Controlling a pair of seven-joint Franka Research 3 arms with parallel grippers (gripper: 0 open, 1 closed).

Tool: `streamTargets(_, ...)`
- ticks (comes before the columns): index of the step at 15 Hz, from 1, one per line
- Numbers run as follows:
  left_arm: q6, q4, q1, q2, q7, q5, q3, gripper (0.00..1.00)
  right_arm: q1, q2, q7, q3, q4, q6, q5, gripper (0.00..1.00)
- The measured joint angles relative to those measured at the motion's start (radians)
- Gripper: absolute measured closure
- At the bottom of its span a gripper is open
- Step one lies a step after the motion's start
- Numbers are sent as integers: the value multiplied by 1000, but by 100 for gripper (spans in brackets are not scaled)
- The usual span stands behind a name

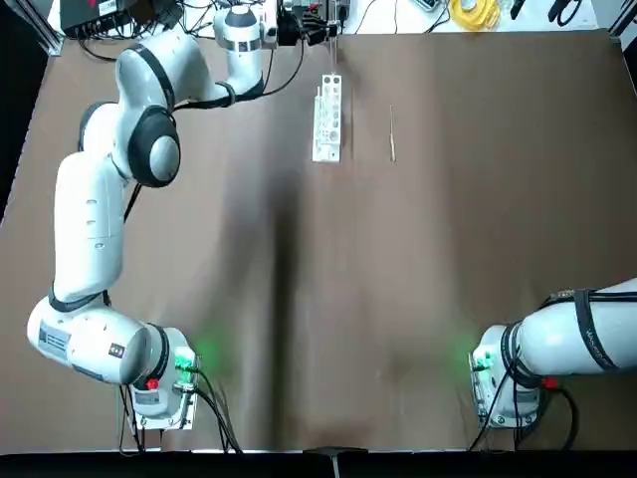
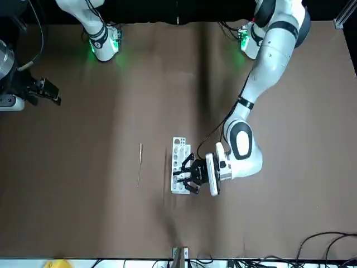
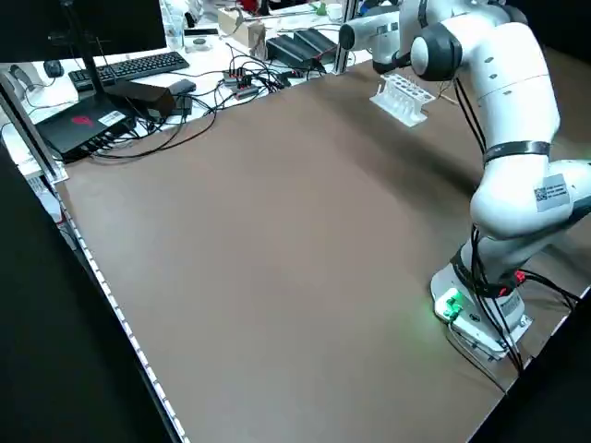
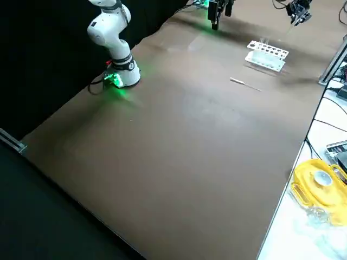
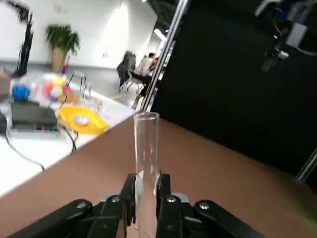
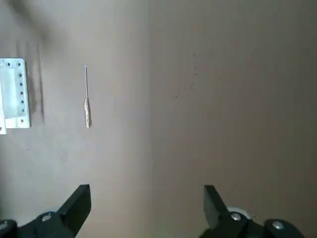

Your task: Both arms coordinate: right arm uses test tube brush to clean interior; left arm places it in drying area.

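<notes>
Left jaws (image 5: 147, 198) pinch glass tube (image 5: 146, 148); brush (image 1: 392, 134) apart.

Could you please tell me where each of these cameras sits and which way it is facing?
Top: overhead, looking down; both bases at its bottom, small white holed rack, thin pale brush.
Front: across the table, facing the robot; left gripper by the rack.
Left side: raised, diagonal; left arm dominates.
Right side: raised, diagonal; right arm, rack, brush.
Left wrist: its fingers clamp a clear glass tube.
Right wrist: high, looking down; open right gripper.
Shared: rack and brush appear in top, front, right side and right wrist.
</notes>
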Motion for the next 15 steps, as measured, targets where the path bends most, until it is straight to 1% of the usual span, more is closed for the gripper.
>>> streamTargets(3, 25, -78, 7, -75, -237, 50, 1, 77, 0, 0, 0, 0, 0, -1, 0, 0)
streamTargets(7, 38, -189, 10, -172, -458, 57, 6, 77, 8, 0, 0, 9, -3, -16, 0, 0)
streamTargets(10, 40, -275, 14, -239, -617, 66, 10, 77, 34, 3, 0, 12, -6, -26, 0, 0)
streamTargets(13, 40, -355, 38, -302, -819, 151, 10, 77, 49, 11, 0, 13, -9, -23, 0, 0)
streamTargets(15, 34, -404, 57, -330, -935, 194, 10, 77, 49, 17, 0, 12, -9, -12, 0, 0)
